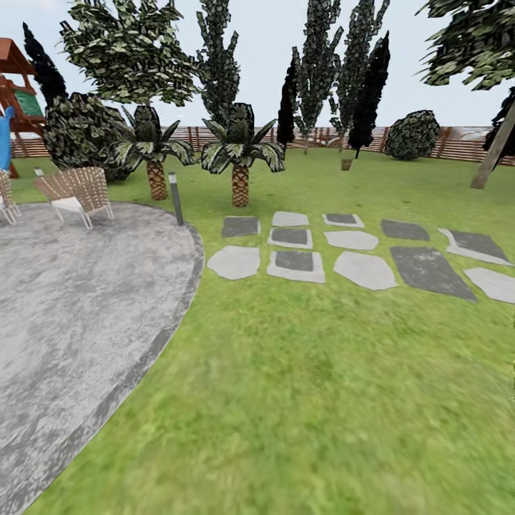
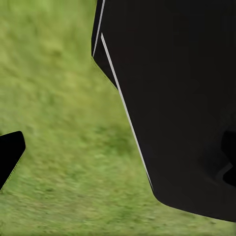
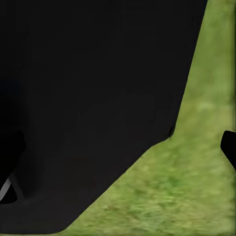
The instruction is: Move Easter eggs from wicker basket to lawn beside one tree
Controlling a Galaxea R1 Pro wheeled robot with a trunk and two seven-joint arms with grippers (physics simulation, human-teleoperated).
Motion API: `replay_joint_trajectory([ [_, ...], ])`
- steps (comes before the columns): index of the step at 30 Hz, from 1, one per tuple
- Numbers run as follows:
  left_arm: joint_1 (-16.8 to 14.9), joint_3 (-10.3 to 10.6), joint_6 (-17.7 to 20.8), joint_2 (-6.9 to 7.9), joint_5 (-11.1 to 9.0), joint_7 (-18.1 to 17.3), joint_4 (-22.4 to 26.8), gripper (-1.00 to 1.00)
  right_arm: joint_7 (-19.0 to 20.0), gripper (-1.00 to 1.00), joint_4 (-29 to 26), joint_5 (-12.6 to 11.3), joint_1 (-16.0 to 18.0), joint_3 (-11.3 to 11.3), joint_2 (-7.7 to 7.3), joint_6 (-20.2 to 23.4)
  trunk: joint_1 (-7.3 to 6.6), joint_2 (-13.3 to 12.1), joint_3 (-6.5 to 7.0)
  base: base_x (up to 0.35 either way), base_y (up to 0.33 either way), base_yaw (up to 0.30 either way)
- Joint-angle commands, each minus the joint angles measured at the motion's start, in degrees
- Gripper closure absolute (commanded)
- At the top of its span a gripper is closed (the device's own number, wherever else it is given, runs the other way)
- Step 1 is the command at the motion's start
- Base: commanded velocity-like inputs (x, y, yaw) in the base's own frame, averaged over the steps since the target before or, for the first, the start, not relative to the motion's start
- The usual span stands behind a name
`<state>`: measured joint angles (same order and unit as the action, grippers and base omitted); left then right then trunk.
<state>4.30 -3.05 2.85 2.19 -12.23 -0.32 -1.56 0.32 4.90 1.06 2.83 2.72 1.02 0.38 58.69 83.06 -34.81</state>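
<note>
Far left: you've got a wooden play set (image 1: 16,86) at the edge, with two wicker chairs (image 1: 75,192) sitting on the grey paved patio (image 1: 79,322).
Patio edge: a short dark lamp post (image 1: 175,198) stands right where the paving meets the lawn (image 1: 307,400).
Middle: two stubby palms (image 1: 239,154) side by side, stepping stones (image 1: 357,250) spread out just in front of them on the grass.
Back: dark cypress-type trees, a round bush (image 1: 411,134), slatted wooden fence (image 1: 458,143).
Far right: a leaning grey-brown tree (image 1: 495,146) trunk, well past the stones.
Basket and eggs: can't spot them from where you're looking.
Grippers: your wrist cams mostly catch black robot body (image 2: 182,98) over grass, so can't tell how wide either one is.
</note>
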Motion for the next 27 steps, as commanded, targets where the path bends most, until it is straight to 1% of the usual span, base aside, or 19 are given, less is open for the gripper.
replay_joint_trajectory([
  [1,0.01,-0.29,0.23,0.01,-0.27,-0.03,0.07,-1.0,0.05,-1.0,0.11,0.12,0.07,0.27,0.02,0.05,0.03,0.02,-0.03,0.332,0.0,-0.19],
  [17,0.01,-0.29,0.23,-0.01,-0.26,-0.03,0.07,-1.0,0.11,-1.0,0.11,0.16,0.07,0.27,0.03,0.06,0.03,0.02,-0.03,0.331,0.0,-0.273],
  [21,0.01,-0.29,0.23,-0.02,-0.26,-0.03,0.07,-1.0,0.09,-1.0,0.11,0.16,0.07,0.27,0.03,0.06,0.03,0.02,-0.03,0.332,0.0,-0.086],
  [27,0.01,-0.29,0.23,-0.03,-0.25,-0.03,0.07,-1.0,0.09,-1.0,0.11,0.17,0.07,0.27,0.03,0.06,0.03,0.02,-0.03,0.332,0.0,-0.01],
])
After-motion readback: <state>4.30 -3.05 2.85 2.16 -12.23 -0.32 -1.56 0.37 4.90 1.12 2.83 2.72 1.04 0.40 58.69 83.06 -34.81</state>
